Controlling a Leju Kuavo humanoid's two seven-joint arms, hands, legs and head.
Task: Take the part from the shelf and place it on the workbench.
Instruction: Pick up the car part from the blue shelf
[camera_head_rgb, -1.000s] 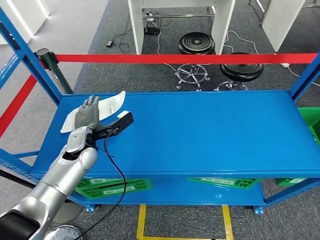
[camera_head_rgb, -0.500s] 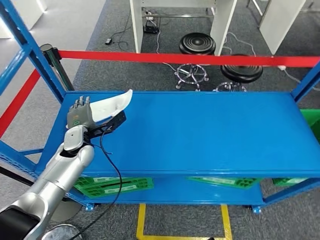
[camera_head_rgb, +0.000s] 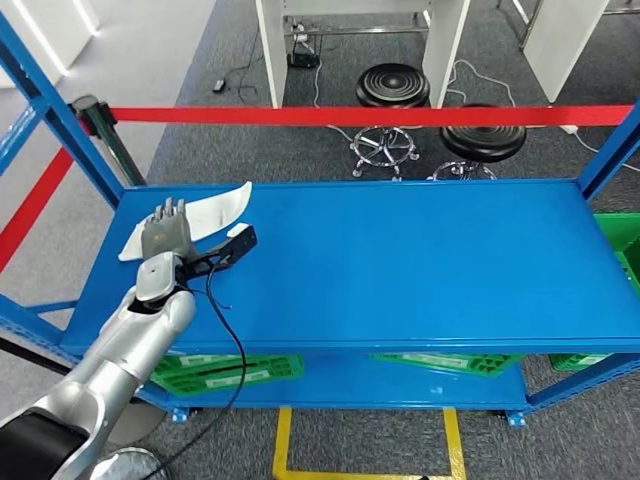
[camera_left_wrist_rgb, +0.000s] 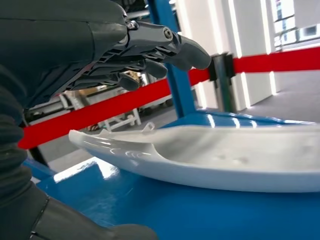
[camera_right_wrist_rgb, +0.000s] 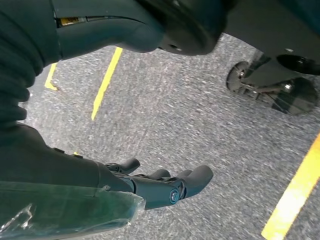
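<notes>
The part (camera_head_rgb: 219, 208) is a long, curved white plastic piece lying at the left end of the blue shelf's top board (camera_head_rgb: 407, 260). My left hand (camera_head_rgb: 167, 232) reaches over its near end with the fingers stretched out. In the left wrist view the fingers (camera_left_wrist_rgb: 151, 42) hover above the part (camera_left_wrist_rgb: 211, 155) with a gap between them, the thumb lies low near the shelf, and nothing is gripped. My right hand (camera_right_wrist_rgb: 158, 185) hangs over the grey carpet with its fingers loosely extended and holds nothing.
A red barrier tape (camera_head_rgb: 362, 116) runs behind the shelf, with two black stools (camera_head_rgb: 392, 87) beyond it. Blue uprights (camera_head_rgb: 53, 100) frame the shelf's left end. Green crates (camera_head_rgb: 226, 372) sit on the lower level. Yellow lines (camera_head_rgb: 283, 440) mark the floor.
The head view swayed and came back. My left hand stays over the near end of the part, which lies in the same place on the shelf.
</notes>
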